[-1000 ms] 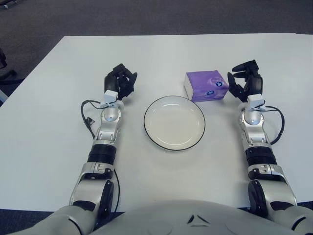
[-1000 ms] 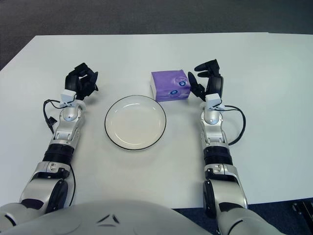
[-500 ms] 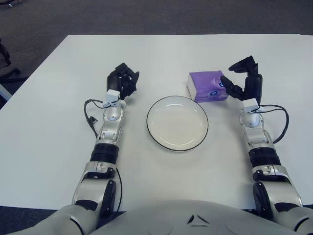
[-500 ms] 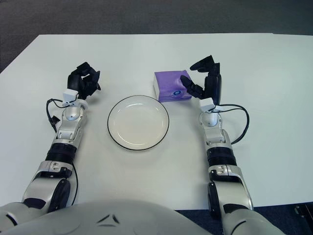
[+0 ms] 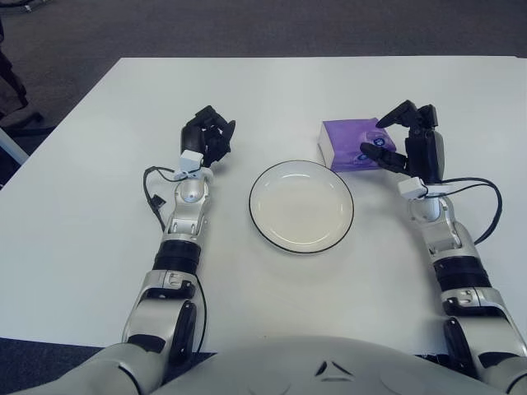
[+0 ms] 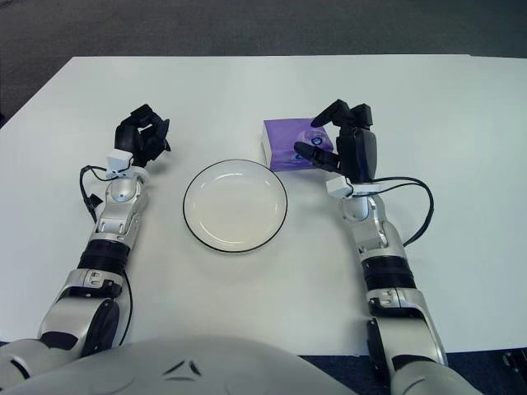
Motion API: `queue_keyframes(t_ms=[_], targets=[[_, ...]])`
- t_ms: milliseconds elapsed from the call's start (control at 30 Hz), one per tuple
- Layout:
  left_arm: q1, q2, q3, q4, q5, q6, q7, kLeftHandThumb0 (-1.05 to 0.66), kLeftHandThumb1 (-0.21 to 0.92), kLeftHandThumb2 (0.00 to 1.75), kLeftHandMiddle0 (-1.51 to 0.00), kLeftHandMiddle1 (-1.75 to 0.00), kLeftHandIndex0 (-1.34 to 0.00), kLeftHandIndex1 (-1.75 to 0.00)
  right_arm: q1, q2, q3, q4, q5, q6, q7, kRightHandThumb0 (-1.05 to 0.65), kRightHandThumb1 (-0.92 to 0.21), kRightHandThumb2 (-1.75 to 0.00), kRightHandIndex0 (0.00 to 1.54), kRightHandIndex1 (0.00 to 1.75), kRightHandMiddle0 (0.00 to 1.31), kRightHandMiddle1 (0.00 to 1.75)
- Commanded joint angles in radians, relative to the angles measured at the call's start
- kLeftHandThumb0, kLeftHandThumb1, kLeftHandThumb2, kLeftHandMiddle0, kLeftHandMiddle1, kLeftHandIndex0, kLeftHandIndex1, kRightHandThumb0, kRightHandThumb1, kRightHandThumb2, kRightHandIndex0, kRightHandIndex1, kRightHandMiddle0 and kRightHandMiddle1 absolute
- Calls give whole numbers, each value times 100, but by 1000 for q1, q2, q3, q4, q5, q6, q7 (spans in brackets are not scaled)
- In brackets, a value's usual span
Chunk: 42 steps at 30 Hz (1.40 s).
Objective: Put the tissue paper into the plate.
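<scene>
A purple tissue pack (image 5: 347, 141) lies on the white table just beyond the right rim of a white plate (image 5: 301, 206) with a dark edge. My right hand (image 5: 394, 138) hovers over the pack's right end, fingers spread, one above it and others at its near side, not closed on it. My left hand (image 5: 207, 138) shows to the left of the plate, fingers curled, holding nothing.
The white table (image 5: 99, 206) spreads wide around the plate. Black cables loop beside my left wrist (image 5: 151, 197) and right wrist (image 5: 486, 216). Dark carpet lies beyond the far table edge.
My right hand has lifted and swung left from beside the pack to over its right end. The pack, plate and left hand stay put.
</scene>
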Motion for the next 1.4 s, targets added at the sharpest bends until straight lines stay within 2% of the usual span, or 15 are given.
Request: queue_keyframes(t_ms=[0, 33, 100, 167, 233, 433, 633, 933, 1367], targets=[[170, -58, -17, 99, -1, -15, -3, -36, 92, 34, -104, -169, -89, -175, -4, -112, 52, -90, -38, 17, 172, -54, -92, -35, 49, 75, 31, 82], [170, -58, -17, 100, -1, -16, -3, -36, 92, 34, -104, -169, -89, -175, -7, -124, 56, -95, -43, 20, 192, -62, -92, -37, 47, 50, 29, 65], [169, -58, -17, 102, 0, -18, -4, -36, 92, 34, -104, -169, -89, -175, -18, -144, 66, -97, -58, 24, 219, -70, -92, -40, 42, 26, 25, 47], [169, -58, -18, 103, 0, -19, -4, -36, 92, 34, -104, -169, -89, -175, -28, -155, 74, -96, -77, 26, 228, -77, -92, -42, 34, 11, 22, 35], [169, -57, -18, 104, 0, -19, -4, -36, 92, 34, -104, -170, -89, -175, -37, -162, 80, -94, -95, 25, 227, -81, -92, -44, 28, 5, 20, 30], [170, -56, -18, 103, 1, -22, -5, -36, 92, 34, -103, -170, -88, -175, -72, -169, 104, -61, -123, 22, 225, -87, -92, -50, 16, 1, 16, 17], [173, -56, -19, 99, 1, -21, -6, -36, 92, 34, -103, -171, -88, -175, -104, -187, 132, -36, -86, 14, 313, -93, -92, -56, 6, 0, 10, 10], [174, -56, -19, 97, 1, -18, -6, -36, 92, 33, -103, -171, -88, -175, -159, -191, 153, -11, -41, 20, 433, -99, -92, -65, 2, 0, 9, 8], [180, -59, -23, 90, 6, -19, -2, -36, 92, 33, -102, -171, -88, -175, -219, -168, 165, 59, -30, 32, 475, -101, -92, -69, 0, 0, 9, 6]])
